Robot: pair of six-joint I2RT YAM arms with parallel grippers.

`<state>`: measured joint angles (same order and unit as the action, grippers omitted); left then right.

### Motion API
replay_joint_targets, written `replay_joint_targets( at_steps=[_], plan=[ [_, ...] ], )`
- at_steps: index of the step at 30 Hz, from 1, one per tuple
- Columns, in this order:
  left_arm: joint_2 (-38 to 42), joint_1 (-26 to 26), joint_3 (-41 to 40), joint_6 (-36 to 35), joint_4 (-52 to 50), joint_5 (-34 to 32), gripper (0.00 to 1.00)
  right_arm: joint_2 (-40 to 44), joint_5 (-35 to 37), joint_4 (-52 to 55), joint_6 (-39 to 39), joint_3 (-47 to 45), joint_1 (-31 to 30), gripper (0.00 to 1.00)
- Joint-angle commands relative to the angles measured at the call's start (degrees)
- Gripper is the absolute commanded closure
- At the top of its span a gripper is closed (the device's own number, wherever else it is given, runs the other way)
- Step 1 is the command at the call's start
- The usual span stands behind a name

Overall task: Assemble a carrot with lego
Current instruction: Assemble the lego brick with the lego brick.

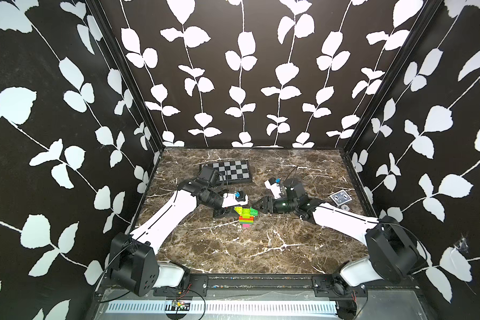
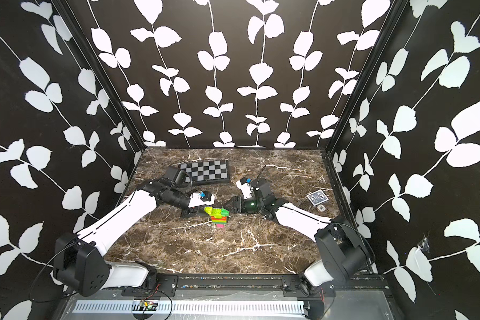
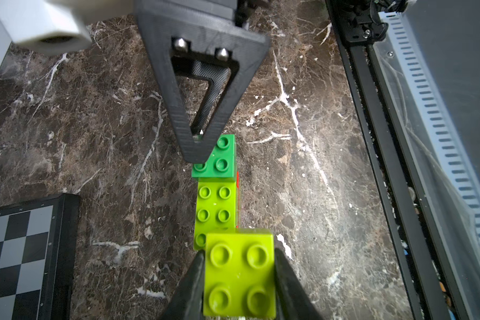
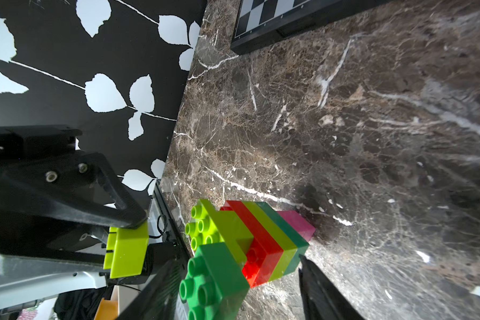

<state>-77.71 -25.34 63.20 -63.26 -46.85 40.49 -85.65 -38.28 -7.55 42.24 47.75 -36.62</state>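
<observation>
One brick in hand | step: judged to be fitting the leafy top | left jaws pinch a small lime-green studded plastic brick near the wide end | carrot, a tapered red, lime, green and pink brick stack, stands upright mid-counter | right jaws spread astride its dark green top brick | next: probably steady the stack, align studs, press.

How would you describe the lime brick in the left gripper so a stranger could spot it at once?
On the marble table, find the striped carrot near the middle. Beside its green top, the left gripper pinches a lime brick. Unlike the carrot's own bricks, this square four-stud piece is joined to nothing.
</observation>
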Motion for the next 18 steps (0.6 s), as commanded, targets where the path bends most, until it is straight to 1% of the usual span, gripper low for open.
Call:
replay_joint_targets(
  at_steps=[1, 9, 12, 18],
  plan=[
    [-0.7, 0.2, 1.1, -2.4, -1.5, 0.5, 1.00, -0.8, -1.7, -3.5, 0.8, 2.1, -0.7, 0.34],
    [-4.8, 0.2, 3.6, -2.5, -2.6, -0.7, 1.00, -1.6, -2.0, -3.5, 0.8, 2.0, -1.1, 0.37],
    [-5.3, 0.2, 3.7, -2.3, -2.3, -0.1, 1.00, -1.5, -1.9, -3.2, 0.6, 2.1, -1.1, 0.39],
    [-6.2, 0.2, 3.4, -2.6, -2.2, -1.3, 1.00, -1.7, -1.8, -2.8, 0.3, 1.9, -1.1, 0.40]
  ],
)
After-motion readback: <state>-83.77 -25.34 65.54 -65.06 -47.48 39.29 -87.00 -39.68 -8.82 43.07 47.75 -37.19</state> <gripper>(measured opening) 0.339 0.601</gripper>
